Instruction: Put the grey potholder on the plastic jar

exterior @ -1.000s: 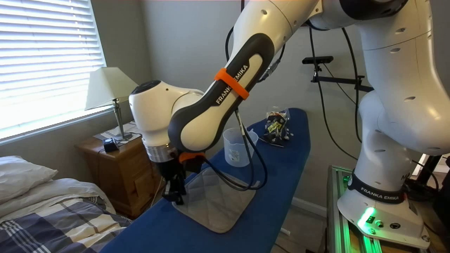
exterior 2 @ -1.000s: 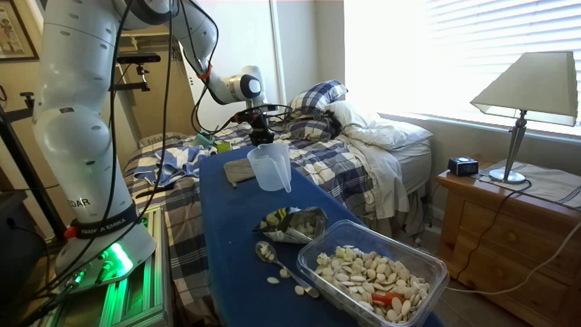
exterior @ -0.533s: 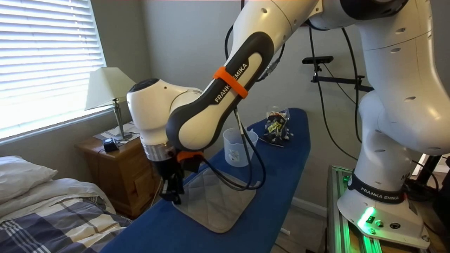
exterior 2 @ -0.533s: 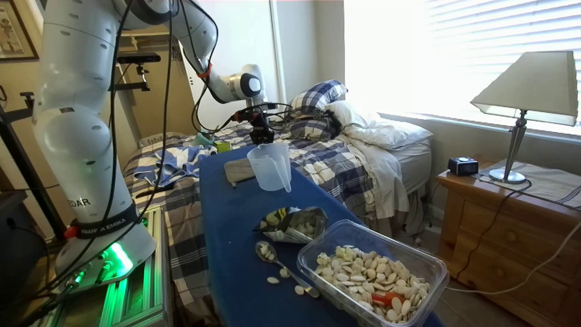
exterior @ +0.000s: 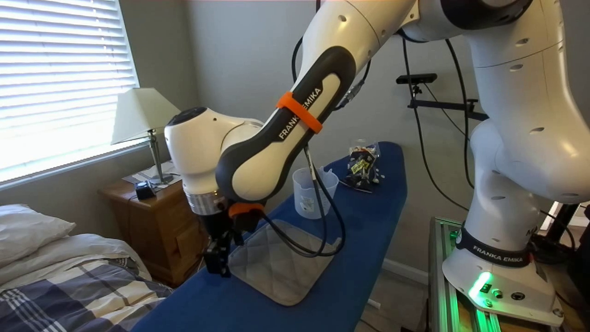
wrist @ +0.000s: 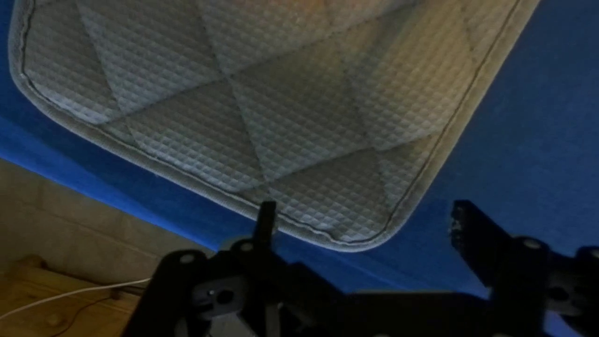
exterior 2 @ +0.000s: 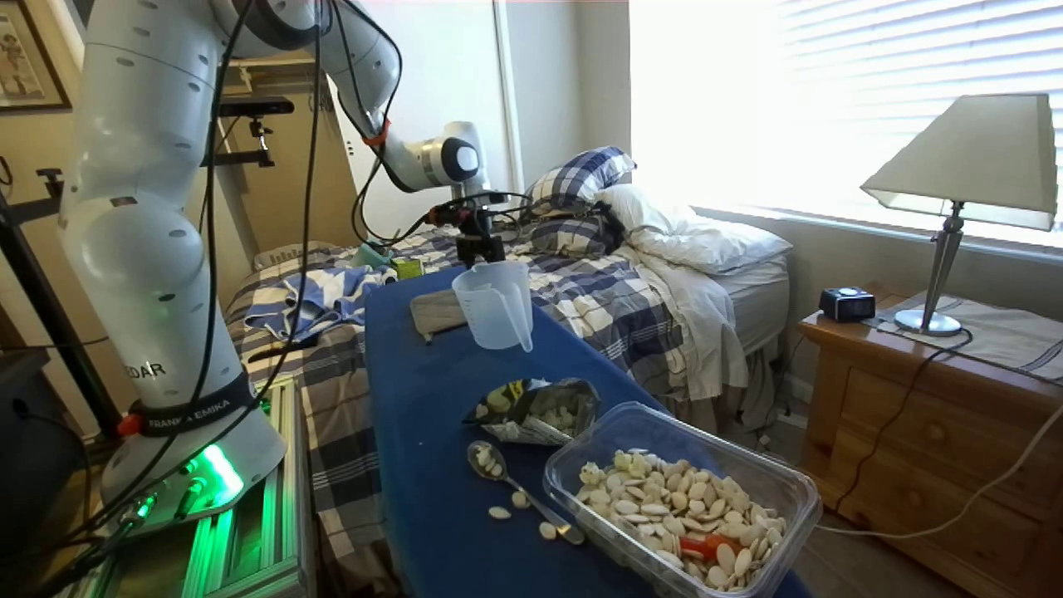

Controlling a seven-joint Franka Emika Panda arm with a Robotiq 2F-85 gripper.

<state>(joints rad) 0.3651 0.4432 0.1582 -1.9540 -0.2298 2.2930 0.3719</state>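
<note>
Well, the plastic jar (exterior 2: 490,309) stands between the potholder (exterior: 282,273) and a bag (exterior 2: 536,411), spoon (exterior 2: 536,503) and tub (exterior 2: 714,448), the hand (wrist: 364,207) spread apart.

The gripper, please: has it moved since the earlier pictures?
Yes. In an exterior view, the gripper has shifted slightly toward the picture's left and a little down, judged against the wooden nightstand, which has kept its place.
</note>
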